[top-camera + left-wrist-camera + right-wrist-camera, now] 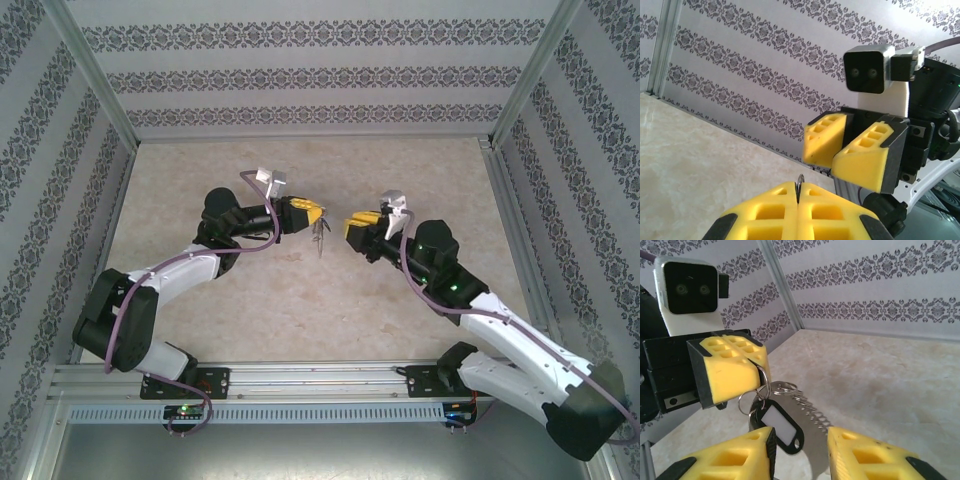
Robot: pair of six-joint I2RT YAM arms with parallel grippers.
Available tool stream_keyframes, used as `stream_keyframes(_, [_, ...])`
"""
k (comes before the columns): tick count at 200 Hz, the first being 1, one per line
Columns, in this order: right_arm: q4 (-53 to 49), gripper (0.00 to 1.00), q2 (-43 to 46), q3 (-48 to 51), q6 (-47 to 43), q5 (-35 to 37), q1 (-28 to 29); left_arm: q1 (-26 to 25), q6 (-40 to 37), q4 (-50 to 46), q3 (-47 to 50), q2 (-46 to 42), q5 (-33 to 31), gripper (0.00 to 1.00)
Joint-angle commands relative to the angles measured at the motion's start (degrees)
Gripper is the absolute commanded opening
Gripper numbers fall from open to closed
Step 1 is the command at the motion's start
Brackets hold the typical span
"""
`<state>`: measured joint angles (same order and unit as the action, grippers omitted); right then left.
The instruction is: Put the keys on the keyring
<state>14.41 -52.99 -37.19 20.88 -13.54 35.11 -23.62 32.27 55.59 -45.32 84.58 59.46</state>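
I watched my left gripper (320,222) clamped shut on the keyring (320,243), loop lifted off the table (300,325) at mid-workspace, black tag (781,427) and jagged chain (812,410) dangling beneath, my right gripper (800,436) facing it closely, fingers parted, grasping nothing

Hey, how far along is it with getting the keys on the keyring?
Done: the left end effector is shut on the grey metal keyring with a chain-like fringe, held above the beige marbled table. In hand: the right end effector is open, facing a black tag with a white label hanging in the bunch. Left: I can't tell whether any key is threaded on.
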Motion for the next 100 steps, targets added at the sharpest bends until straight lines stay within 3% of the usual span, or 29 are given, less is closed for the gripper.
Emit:
stream_keyframes(1, [4.8,0.33,-2.45,-2.76,4.05,-3.08,-0.65,-0.11,2.04,8.03,0.89,0.61,0.48,0.0])
stream_keyframes(100, [13.02,0.34,-10.22,-6.3,10.4,-11.73,-1.32,-0.12,2.97,9.89,0.86,1.48,-0.48,0.0])
